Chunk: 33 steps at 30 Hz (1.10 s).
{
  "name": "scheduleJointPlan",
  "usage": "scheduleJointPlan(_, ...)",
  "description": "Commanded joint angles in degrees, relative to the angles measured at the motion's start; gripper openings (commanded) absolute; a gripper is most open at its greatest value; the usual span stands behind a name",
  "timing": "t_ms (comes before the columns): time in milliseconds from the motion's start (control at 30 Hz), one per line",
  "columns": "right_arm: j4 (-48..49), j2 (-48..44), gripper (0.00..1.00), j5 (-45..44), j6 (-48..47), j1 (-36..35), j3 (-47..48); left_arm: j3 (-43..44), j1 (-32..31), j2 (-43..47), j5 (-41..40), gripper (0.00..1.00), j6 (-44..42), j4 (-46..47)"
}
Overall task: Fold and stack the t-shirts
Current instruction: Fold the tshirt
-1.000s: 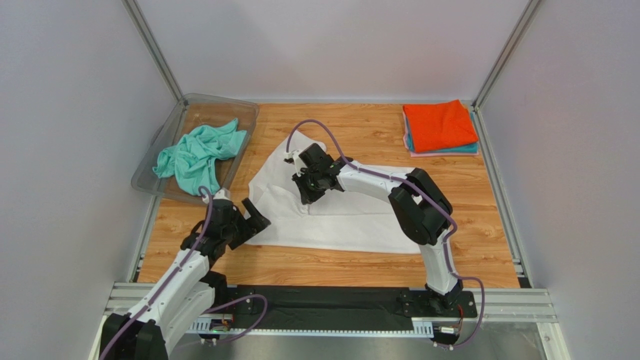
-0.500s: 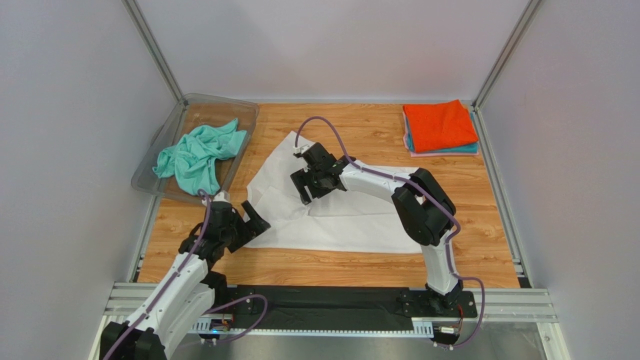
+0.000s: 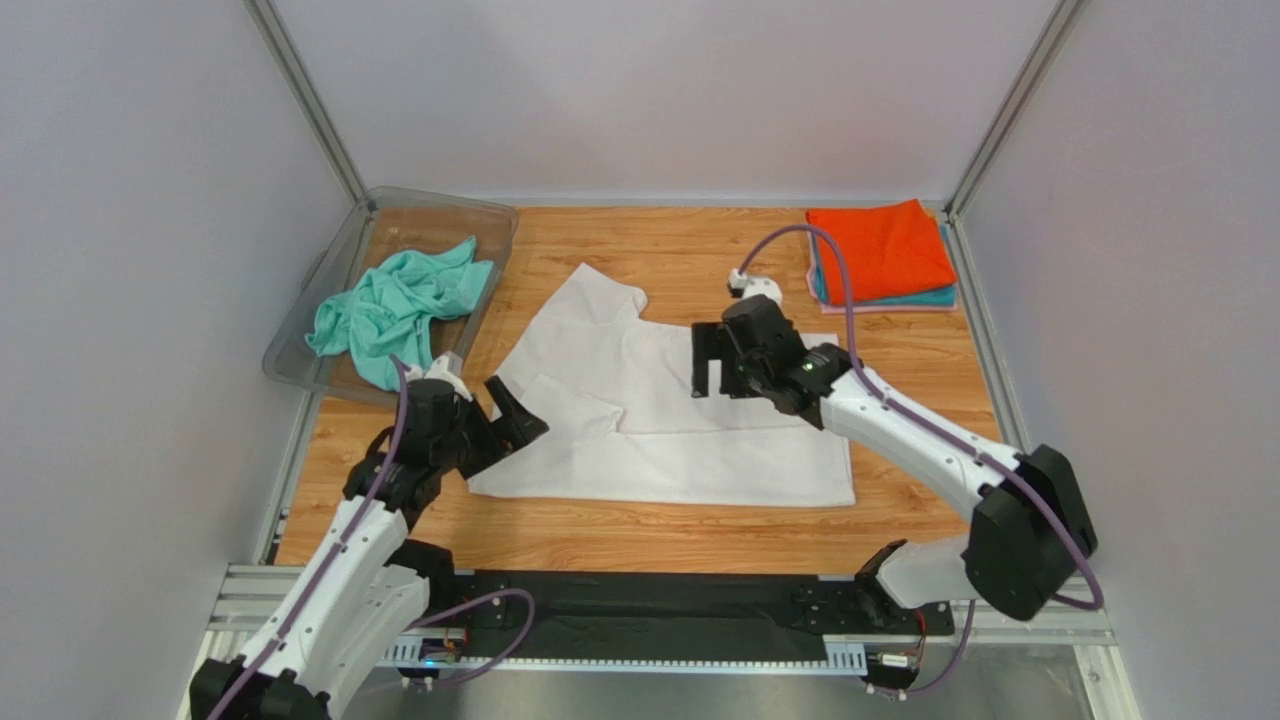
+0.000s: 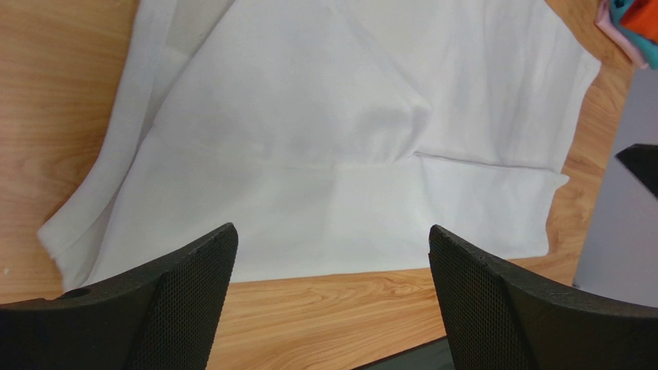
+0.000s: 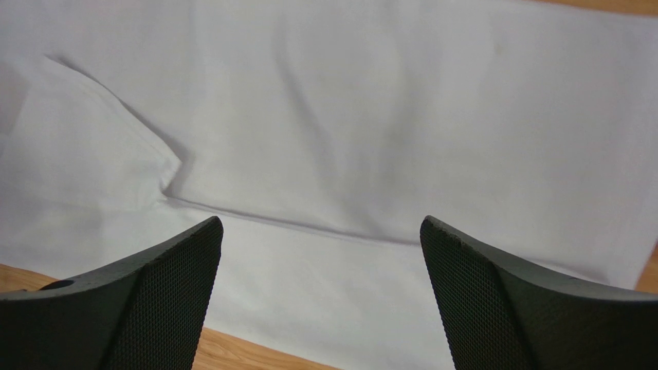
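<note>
Mid-fold: large white cotton t-shirt (image 3: 661, 435), partly folded. Left gripper (image 3: 508, 419), right gripper (image 3: 717, 365) both wide apart, empty, hovering by it. Next, likely: pinch edge, fold over.

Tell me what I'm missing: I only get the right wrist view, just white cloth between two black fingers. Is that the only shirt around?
Observer: No. A mint-green t-shirt lies crumpled in a clear tray at the far left.
Operator: Any folded ones yet?
Observer: Yes, a folded stack sits in the far right corner, with an orange t-shirt on top.
Operator: And the other arm?
Observer: The left gripper hangs open at the near left corner of the white t-shirt, holding nothing.
</note>
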<state>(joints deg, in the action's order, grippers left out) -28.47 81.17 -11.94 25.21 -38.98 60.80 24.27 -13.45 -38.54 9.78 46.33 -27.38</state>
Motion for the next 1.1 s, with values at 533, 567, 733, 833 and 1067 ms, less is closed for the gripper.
scheduleJointPlan(533, 0.17, -7.95, 1.00, 1.40, 9.67, 8.04, -25.45, 1.23, -1.49, -32.65, 8.94, 1.00, -0.19, 30.80)
scheduleJointPlan(567, -0.01, -7.95, 1.00, 1.48, 10.29, 7.96, -25.90, 0.09, -1.58, -32.12, 8.59, 1.00, 0.60, 30.80)
scheduleJointPlan(733, -1.76, -9.97, 1.00, 3.15, 15.12, 8.04, -30.20, -5.55, -2.37, -28.17, 7.01, 1.00, 0.87, 27.65)
scheduleJointPlan(833, -3.43, -12.95, 1.00, 5.60, 18.99, 7.87, -33.54, -7.39, -3.07, -24.84, 6.74, 1.00, 1.31, 22.92)
scheduleJointPlan(1067, -12.48, -22.01, 1.00, 4.83, 25.41, 5.32, -36.71, -10.47, -3.86, -10.17, 3.14, 1.00, 3.94, 9.02)
